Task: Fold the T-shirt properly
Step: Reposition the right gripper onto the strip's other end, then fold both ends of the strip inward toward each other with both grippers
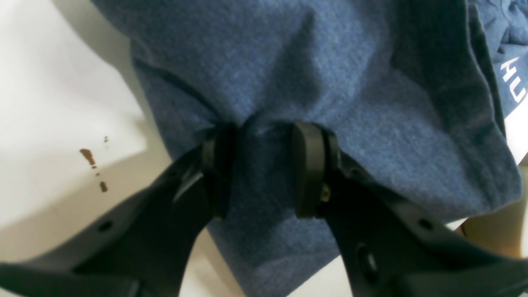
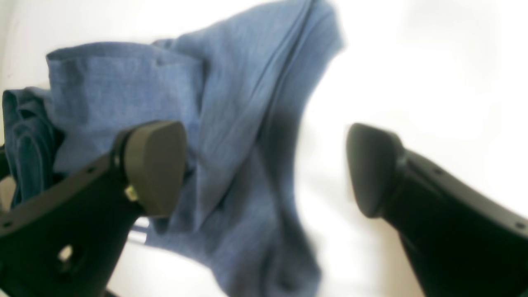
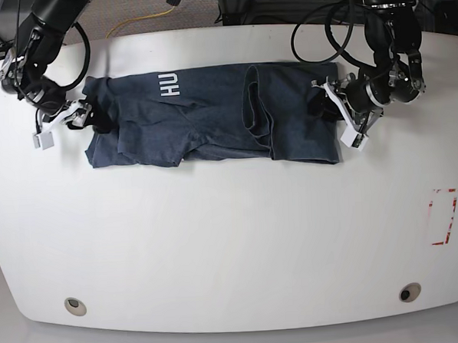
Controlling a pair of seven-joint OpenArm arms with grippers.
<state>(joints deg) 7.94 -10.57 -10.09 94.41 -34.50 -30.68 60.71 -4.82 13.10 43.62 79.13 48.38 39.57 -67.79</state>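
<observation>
The dark slate-blue T-shirt (image 3: 211, 119) lies in a long folded band across the far half of the white table (image 3: 232, 233), with the white letters "HU" (image 3: 168, 84) showing near its left end. In the base view my left gripper (image 3: 329, 108) is at the shirt's right edge. The left wrist view shows that gripper (image 1: 264, 165) shut on a bunched fold of the T-shirt (image 1: 288, 74). My right gripper (image 3: 67, 122) is at the shirt's left end. In the right wrist view it (image 2: 264, 169) stands wide open over the rumpled T-shirt (image 2: 231, 123), holding nothing.
A red rectangle outline (image 3: 445, 216) is marked on the table at the right. Two round fittings (image 3: 75, 305) (image 3: 409, 292) sit near the front edge. Small brown stains (image 1: 87, 156) mark the table beside the left gripper. Cables hang behind the table's far edge.
</observation>
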